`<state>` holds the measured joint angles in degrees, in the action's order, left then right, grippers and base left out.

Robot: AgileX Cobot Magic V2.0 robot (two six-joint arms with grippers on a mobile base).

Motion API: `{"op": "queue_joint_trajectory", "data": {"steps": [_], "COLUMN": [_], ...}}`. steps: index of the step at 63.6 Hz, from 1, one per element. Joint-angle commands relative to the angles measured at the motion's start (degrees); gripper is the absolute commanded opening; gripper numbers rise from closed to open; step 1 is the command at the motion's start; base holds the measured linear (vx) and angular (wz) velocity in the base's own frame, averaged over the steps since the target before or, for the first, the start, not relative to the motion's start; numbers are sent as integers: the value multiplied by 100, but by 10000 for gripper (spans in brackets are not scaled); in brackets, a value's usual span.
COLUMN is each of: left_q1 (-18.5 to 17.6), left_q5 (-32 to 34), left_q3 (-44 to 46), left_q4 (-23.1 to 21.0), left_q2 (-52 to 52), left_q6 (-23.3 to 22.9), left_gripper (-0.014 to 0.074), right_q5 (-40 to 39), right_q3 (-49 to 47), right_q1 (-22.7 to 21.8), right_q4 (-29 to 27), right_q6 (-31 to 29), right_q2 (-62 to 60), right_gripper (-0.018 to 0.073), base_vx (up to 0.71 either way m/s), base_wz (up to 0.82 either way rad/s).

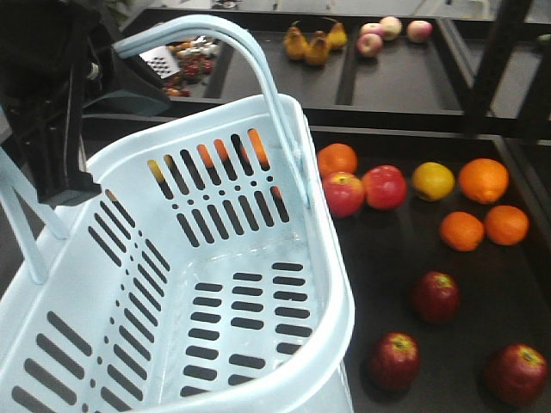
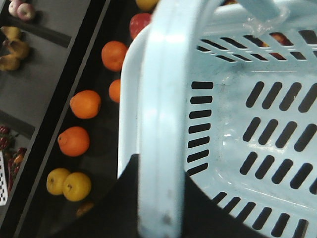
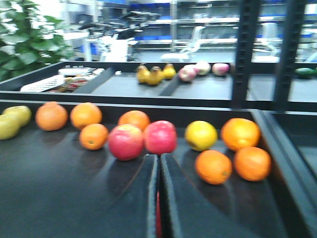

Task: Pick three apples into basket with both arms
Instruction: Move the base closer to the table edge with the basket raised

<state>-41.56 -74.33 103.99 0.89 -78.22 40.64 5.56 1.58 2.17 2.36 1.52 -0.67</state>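
Observation:
The pale blue-white basket (image 1: pixel 323 258) fills the left of the front view, and nothing lies in it. My left gripper (image 2: pixel 161 171) is shut on one of its arched handles (image 2: pixel 163 99), a black finger on each side; the left arm (image 1: pixel 47 112) shows at upper left. Three dark red apples (image 1: pixel 435 295) (image 1: pixel 395 360) (image 1: pixel 516 372) lie on the black shelf to the right of the basket. My right gripper (image 3: pixel 158 161) is shut low over the shelf, pointing at two brighter red apples (image 3: pixel 143 140). A thin red strip shows in the slit between its fingers.
Two bright red apples (image 1: pixel 363 189), oranges (image 1: pixel 483 179) and a yellow fruit (image 1: pixel 432 181) lie behind the dark apples. A raised black divider (image 1: pixel 387 116) separates the rear trays with pears (image 1: pixel 312 41) and pink apples (image 1: pixel 392 33). Black frame posts (image 1: pixel 491 64) stand at right.

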Motion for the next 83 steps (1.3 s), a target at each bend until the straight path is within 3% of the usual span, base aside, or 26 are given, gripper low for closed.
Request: {"op": "queue_joint_trajectory", "data": {"steps": [1, 9, 15, 21, 83], "left_q1": [-8, 10, -124, -75, -75], "left_q5": [286, 280, 304, 283, 283], "left_q3": [192, 192, 192, 192, 192], "left_q4": [-204, 120, -214, -89, -162], "left_q2": [159, 193, 162, 171, 103], "left_q6": [-65, -65, -65, -65, -65], "left_gripper": [-6, -6, -6, -6, -6], "right_q5": [-463, -473, -458, -462, -457], "right_q3": [82, 82, 82, 82, 82], "right_q1": [53, 146, 358, 538, 527], "right_q4": [44, 44, 44, 44, 44], "right_q6": [-6, -6, -6, -6, -6], "right_q2": [-56, -56, -56, -56, -56], "right_gripper": [-8, -8, -8, -8, -8], "base_vx": [4, 2, 2, 4, 1], "base_wz": [-41, -41, -40, -39, -4]}}
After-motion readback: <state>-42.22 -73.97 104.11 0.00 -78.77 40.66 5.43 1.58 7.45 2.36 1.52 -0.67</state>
